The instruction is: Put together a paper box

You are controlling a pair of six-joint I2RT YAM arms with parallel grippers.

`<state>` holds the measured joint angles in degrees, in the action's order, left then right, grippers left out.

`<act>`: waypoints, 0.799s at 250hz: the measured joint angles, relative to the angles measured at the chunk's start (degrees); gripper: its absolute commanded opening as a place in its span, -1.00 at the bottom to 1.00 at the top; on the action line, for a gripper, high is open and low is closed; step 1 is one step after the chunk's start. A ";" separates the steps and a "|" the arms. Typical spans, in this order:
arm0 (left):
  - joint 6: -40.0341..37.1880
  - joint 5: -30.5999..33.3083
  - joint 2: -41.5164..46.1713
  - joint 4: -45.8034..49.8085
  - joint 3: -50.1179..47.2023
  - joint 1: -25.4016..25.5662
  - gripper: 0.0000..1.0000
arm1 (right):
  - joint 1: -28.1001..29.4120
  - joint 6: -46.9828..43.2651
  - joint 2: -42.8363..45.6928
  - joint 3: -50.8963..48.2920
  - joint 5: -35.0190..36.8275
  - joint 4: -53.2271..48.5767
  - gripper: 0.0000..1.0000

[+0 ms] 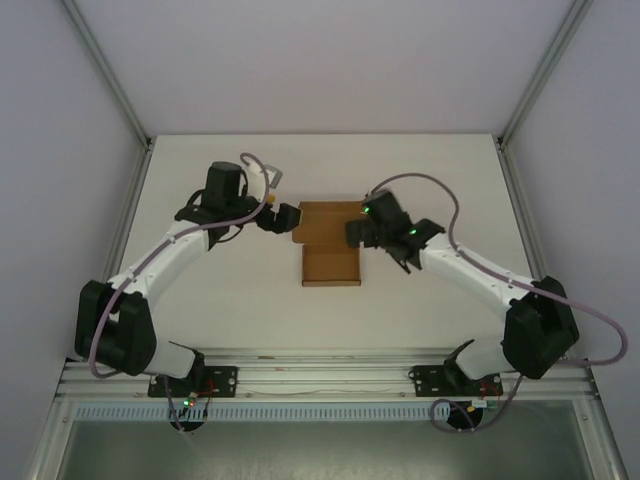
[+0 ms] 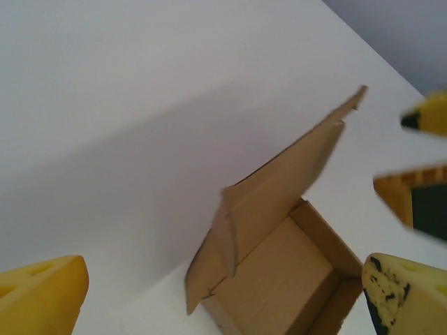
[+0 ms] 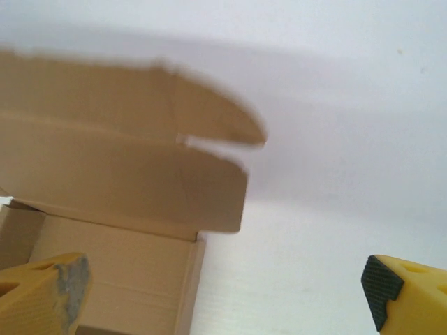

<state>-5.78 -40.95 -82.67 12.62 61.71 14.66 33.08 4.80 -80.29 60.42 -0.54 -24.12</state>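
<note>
The paper box (image 1: 330, 262) is a brown cardboard tray in the middle of the table, its lid (image 1: 330, 220) hinged up at the far side with side flaps loose. My left gripper (image 1: 284, 218) is at the lid's left edge. In the left wrist view it is open (image 2: 223, 303), yellow fingertips (image 2: 43, 296) wide apart, and the box (image 2: 283, 276) with its raised lid (image 2: 279, 185) lies ahead between them. My right gripper (image 1: 357, 232) is at the box's right edge, open (image 3: 223, 289); the lid flaps (image 3: 140, 181) and tray (image 3: 119, 279) lie to its left.
The white table (image 1: 220, 300) is bounded by grey walls and aluminium posts (image 1: 105, 75). The arm bases sit on a rail (image 1: 320, 375) at the near edge. The right gripper's yellow fingers (image 2: 427, 115) show in the left wrist view, beyond the box.
</note>
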 measured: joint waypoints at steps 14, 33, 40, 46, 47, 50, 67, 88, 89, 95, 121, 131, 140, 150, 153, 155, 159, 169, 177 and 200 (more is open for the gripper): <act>-4.37 -1.90 -2.08 2.45 2.32 0.37 1.00 | -3.85 -5.29 -0.59 2.69 -5.14 -0.74 0.99; -9.05 -3.08 -4.72 5.57 5.05 0.63 0.99 | -6.82 -12.85 -2.56 7.76 -10.93 -3.13 0.98; -10.54 -3.43 -5.64 6.82 5.99 0.63 0.94 | -7.08 -15.47 -3.41 9.60 -12.76 -3.91 0.98; -12.07 -3.69 -6.67 8.04 6.93 0.63 0.89 | -7.15 -17.55 -4.17 10.91 -14.03 -4.59 0.98; -12.28 -3.72 -6.80 8.26 7.06 0.63 0.88 | -7.15 -17.86 -4.31 11.15 -14.25 -4.70 0.98; -12.81 -3.76 -7.19 8.74 7.43 0.63 0.85 | -7.15 -18.88 -4.83 11.98 -14.93 -5.09 0.98; -15.96 -4.02 -9.75 11.67 9.64 0.63 0.73 | -7.15 -23.67 -7.54 15.74 -17.68 -7.34 0.98; -19.91 -4.83 -12.83 15.04 12.11 0.63 0.64 | -7.52 -28.39 -11.65 19.89 -20.04 -10.47 0.95; -20.06 -4.85 -12.96 15.15 12.22 0.63 0.63 | -7.56 -28.57 -11.85 20.06 -20.13 -10.62 0.94; -21.03 -5.11 -13.81 16.09 12.83 0.63 0.59 | -7.78 -29.90 -13.09 20.98 -20.68 -11.41 0.90; -24.59 -5.64 -16.92 19.91 15.58 0.63 0.47 | -8.98 -35.28 -18.18 24.65 -22.99 -16.17 0.73; -26.05 -5.86 -18.10 21.35 17.00 0.63 0.36 | -9.33 -36.96 -19.89 25.94 -23.67 -18.18 0.67; -27.32 -5.99 -19.17 22.62 18.29 0.63 0.23 | -9.62 -38.49 -21.27 26.95 -24.13 -19.82 0.62; -28.55 -6.32 -20.50 24.37 20.02 0.63 0.09 | -9.90 -40.50 -22.60 27.80 -24.70 -21.64 0.58; -28.70 -6.40 -20.90 24.94 20.52 0.63 0.05 | -9.94 -41.20 -22.86 27.96 -24.81 -22.05 0.57; -29.20 -6.54 -21.11 25.27 20.90 0.63 0.02 | -9.97 -41.33 -23.02 28.02 -24.90 -22.29 0.55; -29.73 -6.64 -21.66 25.86 21.57 0.63 -0.04 | -10.05 -41.99 -23.34 28.20 -25.14 -22.88 0.51; -30.80 -6.84 -22.97 27.65 23.43 0.63 -0.23 | -10.16 -43.56 -23.76 28.26 -25.40 -23.96 0.38; -31.78 -6.95 -23.80 28.72 24.57 0.63 -0.39 | -10.21 -44.63 -23.87 28.26 -25.64 -24.72 0.26; -34.53 -7.21 -25.57 31.65 26.82 0.63 -0.67 | -10.27 -46.23 -23.87 28.26 -26.36 -25.92 -0.18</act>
<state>-40.32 -48.16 -108.25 44.27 88.53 15.29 22.81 -41.43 -104.16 88.68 -26.89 -50.04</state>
